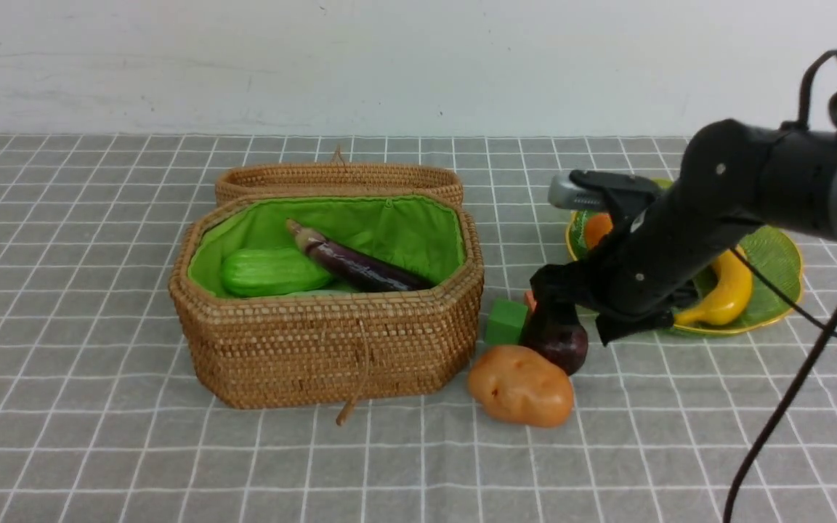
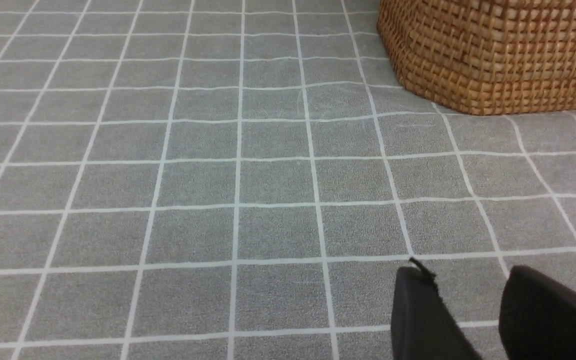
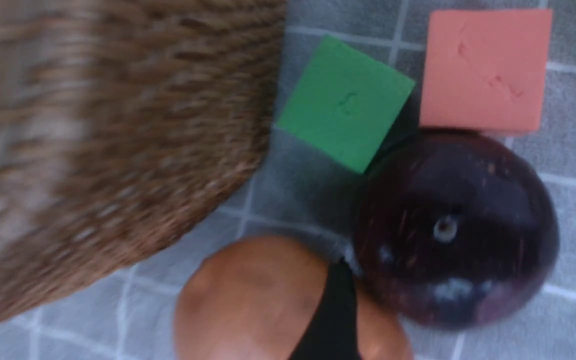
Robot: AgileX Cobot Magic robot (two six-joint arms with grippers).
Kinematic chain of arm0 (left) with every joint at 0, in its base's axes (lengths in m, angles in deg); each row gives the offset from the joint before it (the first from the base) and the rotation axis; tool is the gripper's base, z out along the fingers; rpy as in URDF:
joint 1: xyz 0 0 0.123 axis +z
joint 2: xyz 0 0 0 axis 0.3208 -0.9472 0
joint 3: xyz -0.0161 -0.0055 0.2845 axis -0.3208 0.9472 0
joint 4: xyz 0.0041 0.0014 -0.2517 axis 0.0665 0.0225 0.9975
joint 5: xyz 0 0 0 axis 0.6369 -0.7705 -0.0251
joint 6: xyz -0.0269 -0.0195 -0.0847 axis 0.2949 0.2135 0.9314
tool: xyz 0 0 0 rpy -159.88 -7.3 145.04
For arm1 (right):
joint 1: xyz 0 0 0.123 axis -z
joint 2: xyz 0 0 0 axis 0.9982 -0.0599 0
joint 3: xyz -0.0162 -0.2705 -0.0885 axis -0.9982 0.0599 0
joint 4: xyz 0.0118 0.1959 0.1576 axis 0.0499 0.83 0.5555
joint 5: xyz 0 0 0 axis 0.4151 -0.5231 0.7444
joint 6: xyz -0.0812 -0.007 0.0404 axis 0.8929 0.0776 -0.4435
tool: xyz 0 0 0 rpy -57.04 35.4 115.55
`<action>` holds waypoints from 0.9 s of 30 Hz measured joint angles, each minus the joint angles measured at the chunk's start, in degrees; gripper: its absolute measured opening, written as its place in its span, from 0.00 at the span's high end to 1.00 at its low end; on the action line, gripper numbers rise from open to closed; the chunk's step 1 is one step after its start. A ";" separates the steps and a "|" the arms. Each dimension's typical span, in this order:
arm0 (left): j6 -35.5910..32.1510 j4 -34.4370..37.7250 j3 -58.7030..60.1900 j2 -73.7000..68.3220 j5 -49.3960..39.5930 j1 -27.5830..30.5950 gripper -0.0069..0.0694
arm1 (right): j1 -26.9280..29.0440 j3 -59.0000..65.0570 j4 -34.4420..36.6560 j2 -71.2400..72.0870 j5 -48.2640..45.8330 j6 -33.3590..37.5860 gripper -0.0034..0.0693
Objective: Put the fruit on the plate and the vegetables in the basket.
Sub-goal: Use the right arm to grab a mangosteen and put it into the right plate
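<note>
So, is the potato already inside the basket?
No, the potato lies on the cloth outside the basket, near its front right corner in the front view, beside the dark maroon fruit.

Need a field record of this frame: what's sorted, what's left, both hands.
basket: open, lid behind it
in basket: cucumber, eggplant
plate: holds banana and mango, mango partly hidden by the arm
unsorted on cloth: maroon fruit, potato
other items: green cube, orange cube, both beside the maroon fruit
right hand: open, fingers on either side of the maroon fruit
left hand: open, empty, over bare cloth near the basket
</note>
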 joint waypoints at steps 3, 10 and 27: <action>0.00 0.00 0.00 0.00 0.00 0.00 0.60 | 0.00 0.00 0.00 -2.14 2.46 0.00 0.15; 0.00 0.00 0.00 0.00 0.00 0.00 0.60 | 0.00 0.00 0.37 -2.82 4.06 0.00 0.21; 0.00 0.00 0.00 0.00 0.00 0.00 0.60 | 7.72 -0.10 -0.80 3.91 -5.85 1.63 0.21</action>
